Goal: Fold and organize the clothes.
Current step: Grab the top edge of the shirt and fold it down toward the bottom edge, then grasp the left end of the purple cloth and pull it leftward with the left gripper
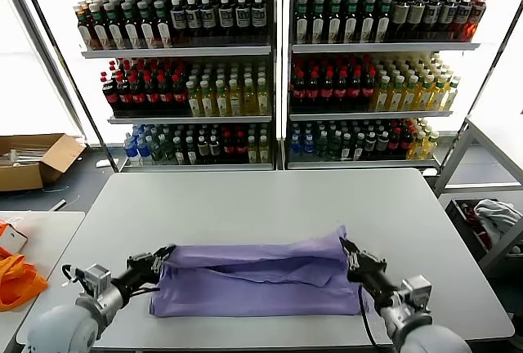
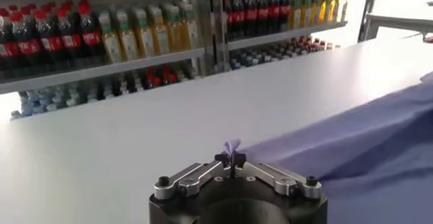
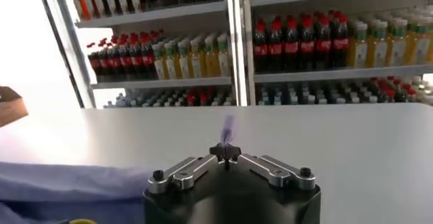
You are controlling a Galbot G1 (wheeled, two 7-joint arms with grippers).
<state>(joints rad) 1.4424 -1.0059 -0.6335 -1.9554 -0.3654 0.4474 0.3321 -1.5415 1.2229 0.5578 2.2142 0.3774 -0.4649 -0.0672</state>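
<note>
The left gripper (image 1: pixel 166 252) sits low over the near left part of the grey rectangular table (image 1: pixel 245 198), its fingertips pinched together on a corner of the lavender-purple soft knit T-shirt (image 1: pixel 257 275). In the left wrist view the same left gripper (image 2: pixel 231 160) has its two black fingertips closed tight, with a small peak of purple cloth standing up between them, and the T-shirt (image 2: pixel 352 144) stretches away from that pinch across the pale tabletop (image 2: pixel 135 130).

The right gripper (image 1: pixel 350 248) mirrors it at the shirt's other end, its fingers closed on the raised far right corner of the fabric. From the right wrist view the right gripper (image 3: pixel 225 152) is likewise clamped shut, a thin sliver of purple cloth poking up out of the closed tips, while the rest of the T-shirt (image 3: pixel 67 181) lies off to one side on the table (image 3: pixel 325 137).

Between the two grippers the T-shirt lies on the near half of the table as a wide, low band, folded over on itself with loose creases running along its length; its far edge is lifted slightly at both held corners, higher on the right.

Beyond the table stand two tall metal shelving racks (image 1: pixel 278 67) packed with rows of bottled drinks. An open brown cardboard box (image 1: pixel 33 159) lies on the floor at the far left, and some bright orange fabric (image 1: pixel 18 279) rests on a separate side table (image 1: pixel 49 230) to the left.
</note>
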